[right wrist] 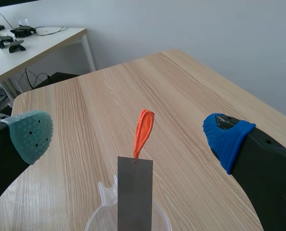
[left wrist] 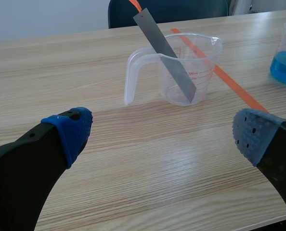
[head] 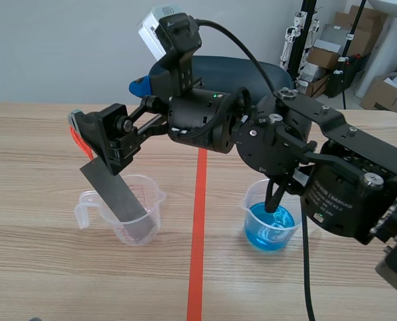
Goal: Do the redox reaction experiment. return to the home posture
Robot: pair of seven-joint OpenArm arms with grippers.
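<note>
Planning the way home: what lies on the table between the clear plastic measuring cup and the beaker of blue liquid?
Bare wooden table between cup and beaker, crossed only by the orange-red tape line; the scene view shows it.

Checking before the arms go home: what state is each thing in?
Cup: upright, no liquid seen.
Strip: leaning in cup, ungripped.
Beaker: upright, blue liquid inside.
Left pincer: open, empty.
Right pincer: open, by strip's top.
</note>
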